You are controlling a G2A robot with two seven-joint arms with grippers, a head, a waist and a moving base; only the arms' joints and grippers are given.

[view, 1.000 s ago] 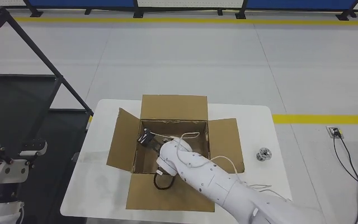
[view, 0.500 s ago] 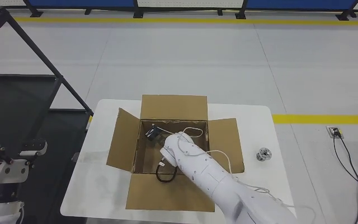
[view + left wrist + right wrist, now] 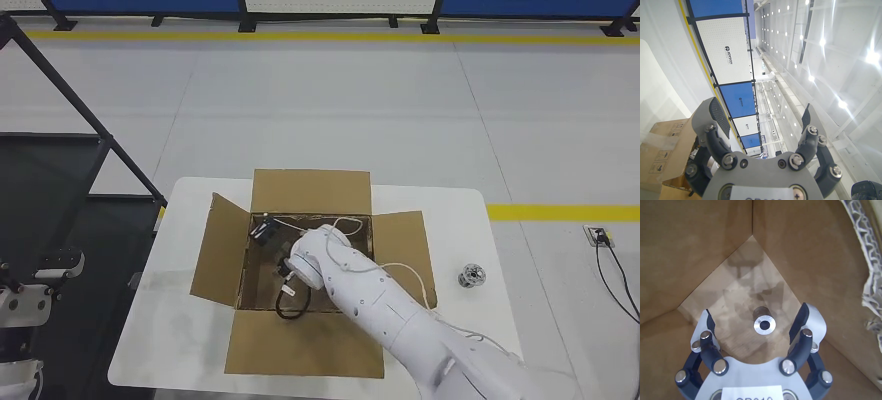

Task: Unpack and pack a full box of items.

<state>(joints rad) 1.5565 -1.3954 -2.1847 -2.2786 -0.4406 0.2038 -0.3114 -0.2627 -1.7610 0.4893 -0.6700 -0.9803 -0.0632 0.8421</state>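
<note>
The right gripper (image 3: pixel 755 311), jaws spread and empty, hangs over a small hollow metal cylinder (image 3: pixel 764 324) on the floor of the cardboard box (image 3: pixel 310 190), near its middle. The left gripper (image 3: pixel 761 106), also spread and empty, points at the ceiling. A round metal part (image 3: pixel 472 275) lies on the table (image 3: pixel 170 330) at the box's 3 o'clock.

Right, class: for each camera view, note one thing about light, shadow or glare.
Left wrist view: ceiling lamps flare into streaks behind the open left gripper. Right wrist view: the metal cylinder gleams on its end face below the open right gripper; shadows mottle the box floor. Top view: even light, box interior dim.
</note>
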